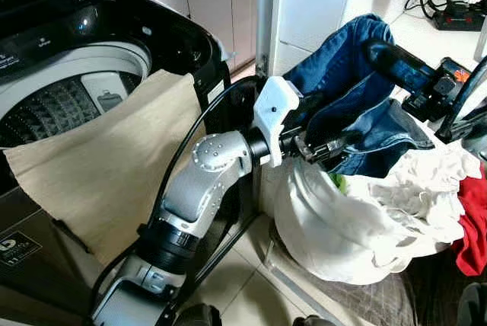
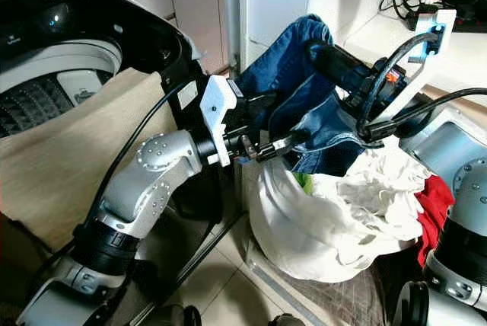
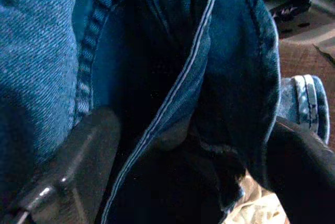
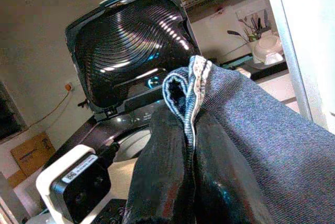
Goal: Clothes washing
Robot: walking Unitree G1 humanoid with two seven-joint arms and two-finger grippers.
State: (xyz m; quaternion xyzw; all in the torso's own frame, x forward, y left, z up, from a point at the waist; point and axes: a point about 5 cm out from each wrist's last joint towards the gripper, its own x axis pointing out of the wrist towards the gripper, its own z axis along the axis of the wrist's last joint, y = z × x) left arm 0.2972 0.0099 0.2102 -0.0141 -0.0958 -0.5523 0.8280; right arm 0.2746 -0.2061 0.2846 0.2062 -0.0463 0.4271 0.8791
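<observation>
A pair of blue jeans [image 1: 346, 86] hangs above a white laundry bag [image 1: 327, 227], lifted between both arms. My right gripper [image 4: 189, 124] is shut on a folded hem at the top of the jeans [image 4: 251, 109], and its black fingers [image 1: 388, 58] poke out of the denim. My left gripper [image 1: 335, 145] reaches into the lower folds from the left. Its fingers [image 3: 78, 166] stand wide apart with denim [image 3: 172, 77] between them. The top-loading washing machine [image 1: 91, 21] stands to the left with its lid up and its drum [image 1: 53, 109] visible.
A beige cloth [image 1: 114, 166] drapes over the washer's front edge. White garments [image 1: 426, 181] and a red cloth [image 1: 473, 223] fill the bag at the right. Cabinets [image 1: 213, 6] stand behind. A power strip with cables [image 1: 456, 14] lies on the counter at the upper right.
</observation>
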